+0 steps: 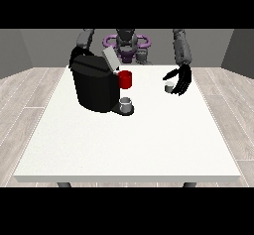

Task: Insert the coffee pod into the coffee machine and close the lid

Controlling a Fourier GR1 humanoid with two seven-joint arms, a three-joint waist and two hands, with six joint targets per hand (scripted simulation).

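A black coffee machine (93, 84) stands on the white table (129, 135) at the left, its grey lid (110, 58) tilted up and open. A red pod holder sticks out on its right side, and a small grey cup (127, 103) sits on the machine's drip base. The small pale coffee pod (169, 87) rests on the table at the right. The hand at the view's right (180, 79) hovers right over the pod, fingers bent down around it without plainly closing on it. The hand at the view's left is hidden behind the machine.
The robot's torso (127, 44) stands behind the table's far edge. A wooden floor surrounds the table. The wide front half of the tabletop holds no objects.
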